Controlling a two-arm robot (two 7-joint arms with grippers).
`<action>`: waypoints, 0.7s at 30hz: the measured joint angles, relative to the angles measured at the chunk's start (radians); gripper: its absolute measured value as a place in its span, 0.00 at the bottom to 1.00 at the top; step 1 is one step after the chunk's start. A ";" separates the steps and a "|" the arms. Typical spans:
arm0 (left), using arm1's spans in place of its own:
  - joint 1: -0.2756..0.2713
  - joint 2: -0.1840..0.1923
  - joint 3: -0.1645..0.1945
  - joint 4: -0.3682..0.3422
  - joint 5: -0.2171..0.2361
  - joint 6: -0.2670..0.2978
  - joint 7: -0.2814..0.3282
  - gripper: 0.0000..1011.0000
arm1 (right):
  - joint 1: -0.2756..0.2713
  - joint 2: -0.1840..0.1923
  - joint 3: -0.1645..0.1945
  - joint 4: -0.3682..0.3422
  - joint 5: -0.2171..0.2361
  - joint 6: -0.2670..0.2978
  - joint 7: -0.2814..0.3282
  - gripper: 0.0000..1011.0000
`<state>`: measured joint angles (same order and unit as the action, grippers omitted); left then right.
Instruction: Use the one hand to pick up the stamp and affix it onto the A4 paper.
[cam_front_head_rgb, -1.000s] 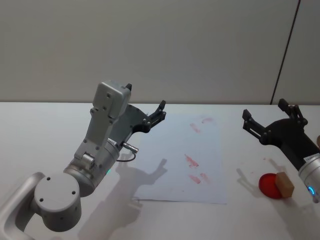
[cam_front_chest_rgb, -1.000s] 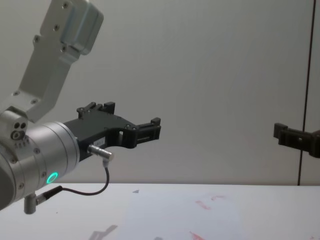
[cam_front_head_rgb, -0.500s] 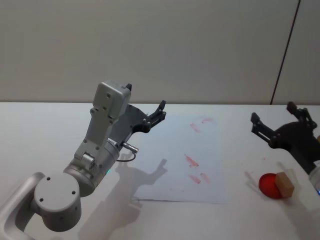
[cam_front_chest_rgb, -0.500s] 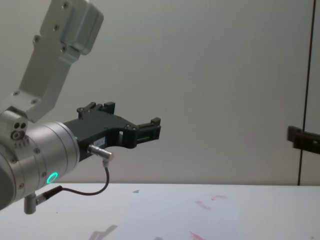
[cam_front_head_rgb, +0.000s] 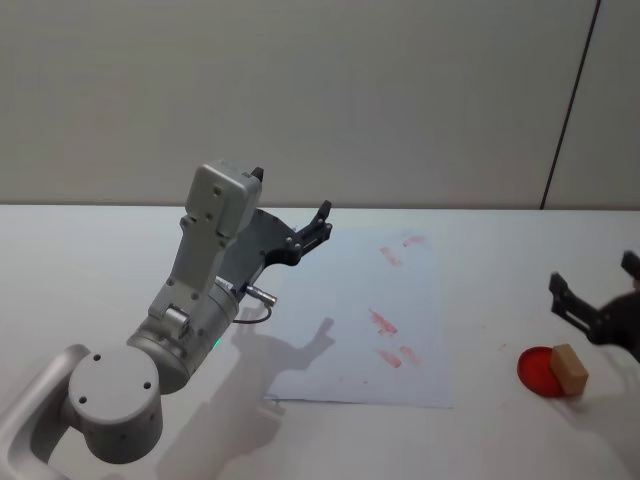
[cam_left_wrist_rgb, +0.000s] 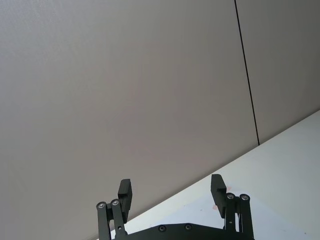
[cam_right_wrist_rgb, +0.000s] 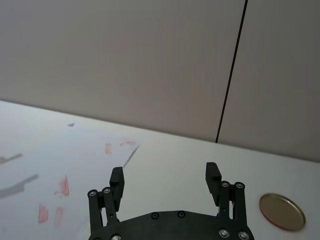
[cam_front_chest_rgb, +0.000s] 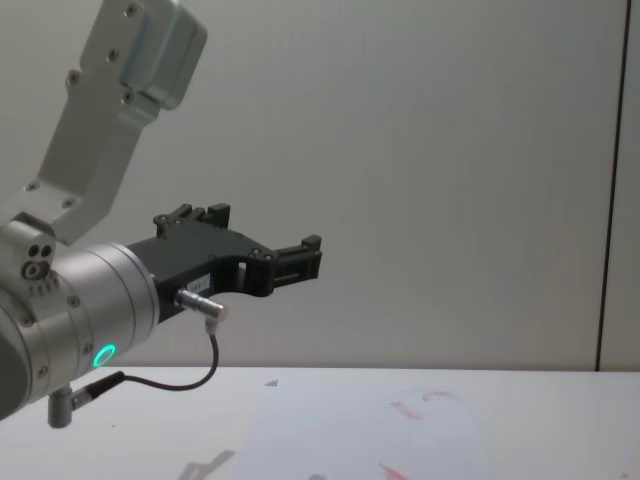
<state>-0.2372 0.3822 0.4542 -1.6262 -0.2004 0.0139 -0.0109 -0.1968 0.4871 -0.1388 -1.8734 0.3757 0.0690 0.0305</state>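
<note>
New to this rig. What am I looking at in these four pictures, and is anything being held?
It is a two-armed robot at a white table. One picture looks down from its head, one looks across from its chest, and two look out from the wrists, past each arm's own black fingers. The left gripper hangs open, raised near the far left corner of the A4 paper, which carries faint red marks. The right gripper is open at the table's right side, close to a small wooden stamp at the edge of a red disc. Nothing is held.
</note>
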 joint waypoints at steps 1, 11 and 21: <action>0.000 0.000 0.000 0.000 0.000 0.000 0.000 0.99 | -0.010 0.007 0.003 -0.004 0.003 0.004 0.000 0.99; 0.000 0.000 0.000 0.000 0.000 0.000 0.000 0.99 | -0.104 0.062 0.029 -0.025 0.037 0.072 0.006 0.99; 0.000 0.000 0.000 0.000 0.000 0.000 0.000 0.99 | -0.108 0.067 0.026 -0.016 0.031 0.139 0.032 0.99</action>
<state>-0.2372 0.3821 0.4542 -1.6262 -0.2004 0.0139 -0.0109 -0.3052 0.5540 -0.1130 -1.8892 0.4065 0.2081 0.0622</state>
